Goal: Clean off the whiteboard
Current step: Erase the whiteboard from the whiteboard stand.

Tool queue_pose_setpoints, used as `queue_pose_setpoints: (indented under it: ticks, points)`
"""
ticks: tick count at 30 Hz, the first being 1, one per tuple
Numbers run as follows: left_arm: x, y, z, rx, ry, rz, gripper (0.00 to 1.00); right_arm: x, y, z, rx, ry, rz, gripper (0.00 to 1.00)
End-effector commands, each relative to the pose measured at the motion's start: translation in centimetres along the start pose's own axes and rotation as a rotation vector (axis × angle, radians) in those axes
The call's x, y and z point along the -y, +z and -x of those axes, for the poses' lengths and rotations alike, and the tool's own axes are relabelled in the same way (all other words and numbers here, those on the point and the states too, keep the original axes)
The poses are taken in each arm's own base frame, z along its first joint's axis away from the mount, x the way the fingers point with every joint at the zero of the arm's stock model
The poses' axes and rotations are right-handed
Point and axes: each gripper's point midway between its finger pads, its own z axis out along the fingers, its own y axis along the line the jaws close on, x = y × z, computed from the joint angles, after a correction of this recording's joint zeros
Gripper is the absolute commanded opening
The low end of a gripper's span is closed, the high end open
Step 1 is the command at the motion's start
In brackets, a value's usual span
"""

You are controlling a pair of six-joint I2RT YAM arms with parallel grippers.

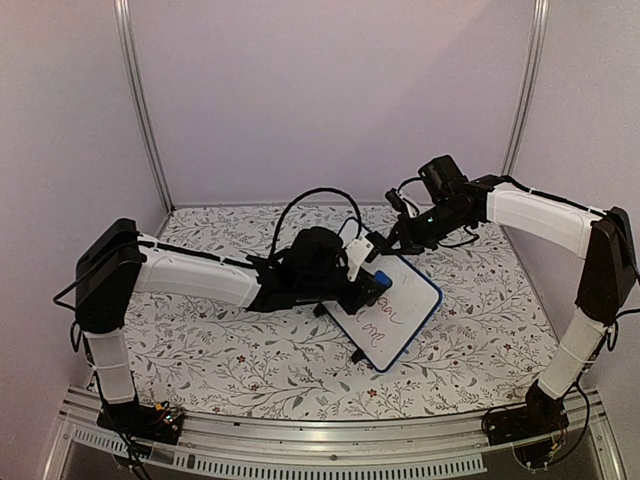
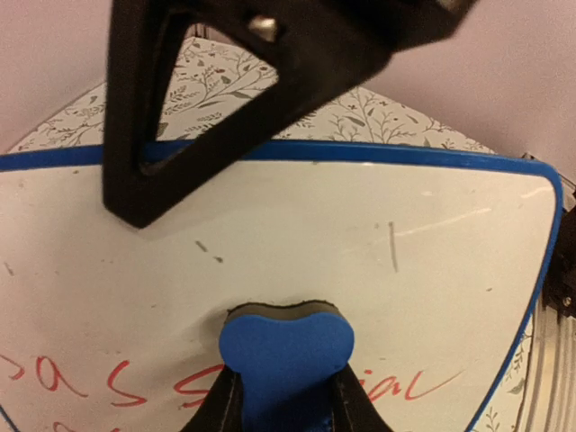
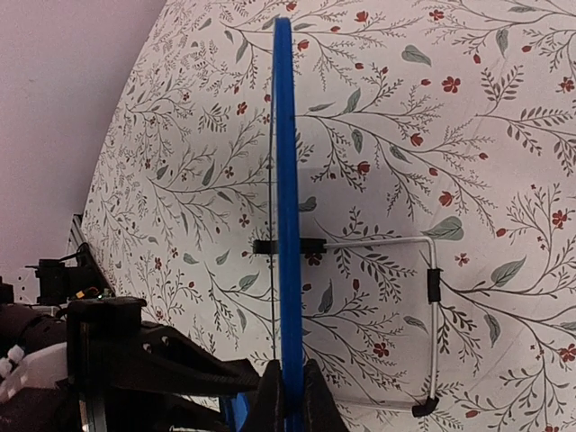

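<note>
The whiteboard (image 1: pixel 395 315) stands near the middle of the table (image 1: pixel 200 350), which has a cloth with leaves and little red flowers; the board leans back on a thin wire stand (image 3: pixel 432 297) behind it, and its small black feet (image 1: pixel 357 355) rest on the cloth. It has a dark blue frame with round corners.

The left gripper (image 2: pixel 286 400) is squeezed tight on a blue eraser (image 2: pixel 286 346); one finger (image 2: pixel 225 409) is on each side of the block. The grey bottom of the eraser sits flat on the white face of the board, in the low middle part as the left wrist view shows it. Red writing (image 2: pixel 126 382) runs along the board on both sides of the eraser, and the eraser covers the middle of that line; the white part above it has only a few tiny dark marks.

The right gripper (image 3: pixel 290 400) is pinched shut on the blue edge of the whiteboard; in the right wrist view the board is seen from the side as one thin blue line, and the two fingers hug it with no gap. From above, this gripper holds the far edge of the board, close to the left gripper but not touching the eraser. In the left wrist view, a black part shaped like a triangle (image 2: pixel 216 99) sits at that edge.
</note>
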Motion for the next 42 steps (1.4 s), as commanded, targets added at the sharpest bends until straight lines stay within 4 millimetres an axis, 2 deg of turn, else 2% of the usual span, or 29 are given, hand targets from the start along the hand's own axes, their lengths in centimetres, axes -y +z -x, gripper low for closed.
queue_pose_setpoints:
  ticks: [1, 4, 12, 15, 19, 24, 29, 34, 42]
  points:
    - [-7.0, -1.3, -1.9, -0.06, -0.021, 0.19, 0.0, -1.6, 1.9, -2.9, -0.119, 0.056, 0.05, 0.0]
    - [-9.2, -2.5, -0.8, -0.041, 0.008, 0.239, 0.0, -1.8, 1.6, -2.7, -0.123, 0.042, 0.047, 0.0]
    - [-17.7, -6.5, 1.6, -0.03, 0.078, 0.376, 0.0, -1.5, 0.8, -2.5, -0.139, -0.012, 0.053, 0.0]
    - [-19.5, -7.7, 2.4, -0.015, 0.089, 0.383, 0.0, -1.2, 0.5, -2.4, -0.139, -0.023, 0.056, 0.0]
    - [-18.8, -7.9, 2.5, 0.0, 0.118, 0.332, 0.0, -1.1, 0.0, -1.9, -0.135, -0.024, 0.059, 0.0]
    - [-16.4, -7.1, 0.8, -0.015, 0.128, 0.239, 0.0, -1.1, -0.5, -1.5, -0.13, -0.039, 0.043, 0.0]
    - [-15.3, -5.7, -0.8, -0.059, 0.138, 0.214, 0.0, -0.4, 0.1, -1.9, -0.147, -0.031, 0.027, 0.0]
    - [-14.2, -5.1, -1.0, -0.053, 0.129, 0.174, 0.0, -0.3, 0.3, -2.0, -0.148, -0.028, 0.031, 0.0]
    - [-14.0, -3.9, -2.1, -0.093, 0.125, 0.155, 0.0, -0.1, 0.6, -2.1, -0.153, -0.028, 0.03, 0.0]
